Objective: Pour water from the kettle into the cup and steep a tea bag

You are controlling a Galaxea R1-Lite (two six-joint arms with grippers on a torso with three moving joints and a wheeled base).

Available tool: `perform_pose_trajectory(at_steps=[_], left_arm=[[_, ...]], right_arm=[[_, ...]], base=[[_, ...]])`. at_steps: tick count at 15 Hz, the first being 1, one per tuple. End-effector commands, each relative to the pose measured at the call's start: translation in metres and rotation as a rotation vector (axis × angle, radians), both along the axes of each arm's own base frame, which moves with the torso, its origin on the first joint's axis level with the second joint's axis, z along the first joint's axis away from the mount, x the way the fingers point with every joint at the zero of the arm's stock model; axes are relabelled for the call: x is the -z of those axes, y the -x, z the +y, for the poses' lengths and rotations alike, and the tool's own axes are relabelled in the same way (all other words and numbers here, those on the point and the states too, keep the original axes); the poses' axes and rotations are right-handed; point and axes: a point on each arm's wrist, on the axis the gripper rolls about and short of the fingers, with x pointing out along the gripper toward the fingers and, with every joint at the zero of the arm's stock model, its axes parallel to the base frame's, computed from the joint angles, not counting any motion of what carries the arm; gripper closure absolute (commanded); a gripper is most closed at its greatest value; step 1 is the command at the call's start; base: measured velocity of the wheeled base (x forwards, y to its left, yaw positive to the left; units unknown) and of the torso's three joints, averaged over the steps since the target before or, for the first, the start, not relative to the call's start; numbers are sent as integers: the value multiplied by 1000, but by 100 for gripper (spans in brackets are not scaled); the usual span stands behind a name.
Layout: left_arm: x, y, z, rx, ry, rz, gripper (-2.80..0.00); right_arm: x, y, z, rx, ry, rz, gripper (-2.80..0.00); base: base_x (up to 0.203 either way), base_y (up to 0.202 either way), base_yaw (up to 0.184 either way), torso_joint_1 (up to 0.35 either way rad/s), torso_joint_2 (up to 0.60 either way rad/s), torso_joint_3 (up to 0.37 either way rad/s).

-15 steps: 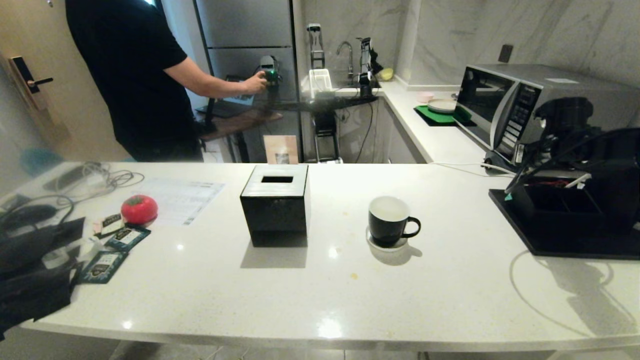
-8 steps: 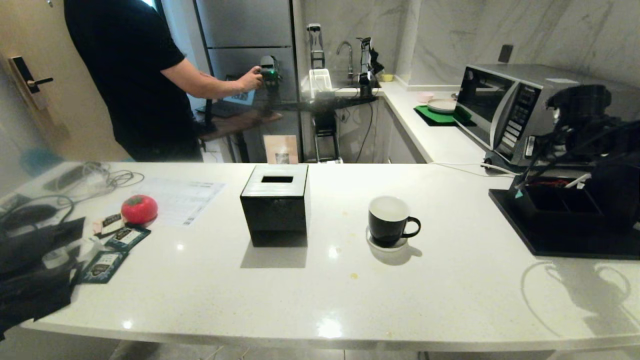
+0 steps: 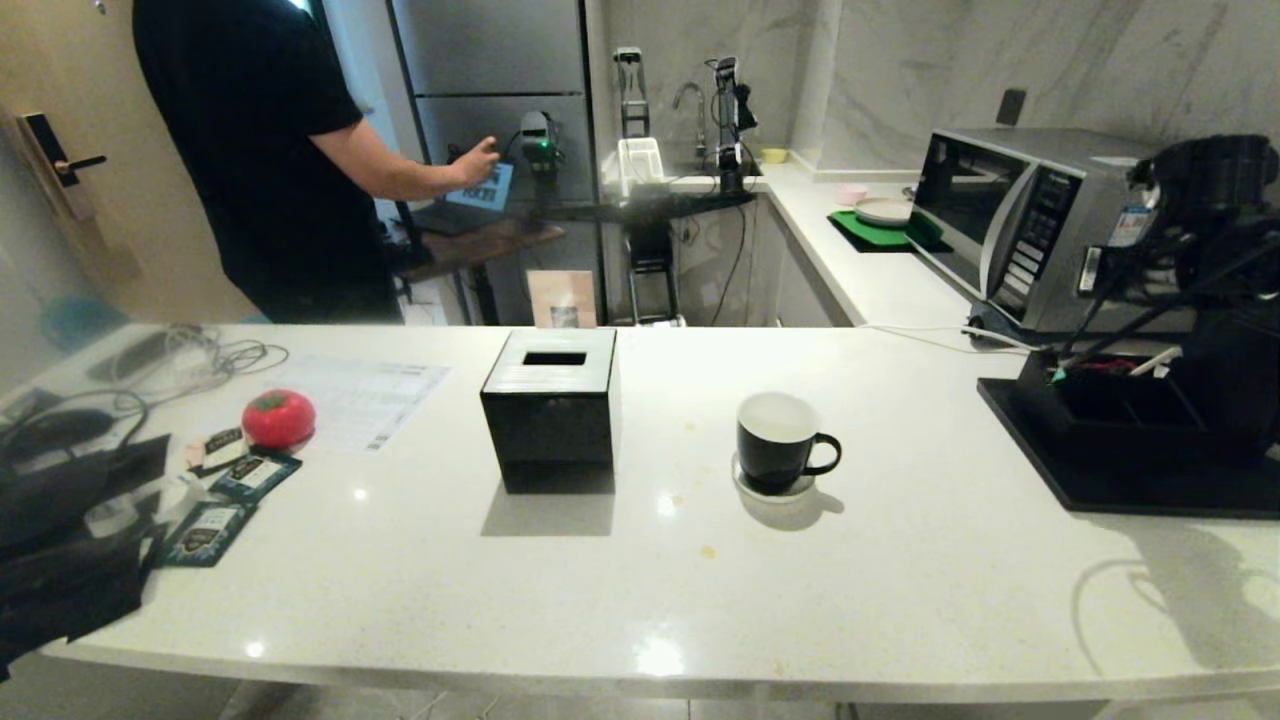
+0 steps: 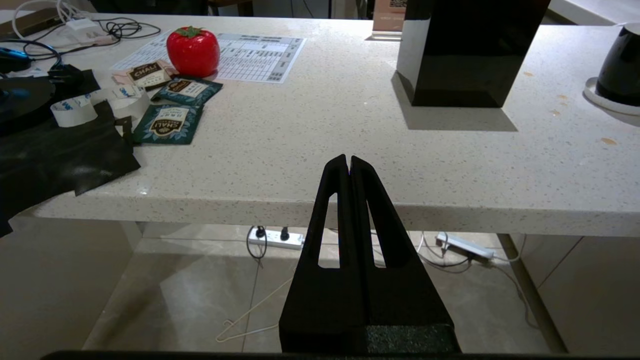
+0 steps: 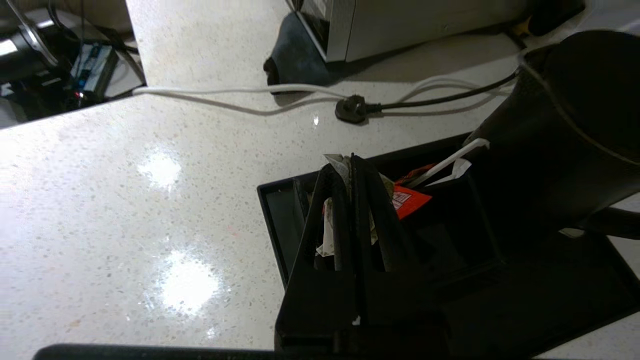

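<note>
1. The tea bag, a pale whitish pouch, shows at the tips of the right gripper, whose fingers are pressed together on it. It sits above a black compartment organiser that holds red and white packets.
2. The organiser stands on a black tray at the right end of the counter. The kettle, matte black, stands on the same tray just beside the right gripper.
3. In the head view the right arm's dark body hangs above the tray, in front of the microwave; the fingertips cannot be made out there.
4. The cup, black with a white inside, stands upright on a small white coaster mid-counter, handle toward the tray, well apart from the right gripper.
5. The left gripper has its fingers pressed together on nothing. It sits above counter height, just off the near edge.
6. A black square box with a slotted top stands left of the cup. Further left lie dark teal sachets and a red tomato-shaped object.
7. A person in a black shirt stands behind the counter.
</note>
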Motion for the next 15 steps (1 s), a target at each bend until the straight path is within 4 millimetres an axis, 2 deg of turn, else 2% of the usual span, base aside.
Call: perform_pose_trajectory(at_steps=[1,9,15], left_arm=[[0,0,0,0,1,1,0],[0,0,0,0,1,1,0],[0,0,0,-2,1,1,0]], right_arm=[[-16,13,5,-5,5,-37,0],[-38,56,24,-57,7,-102,0],[-49,88,48,-159,10,-157,0]], base=[[0,0,0,0,0,0],[0,0,0,0,0,0],[0,0,0,0,0,0]])
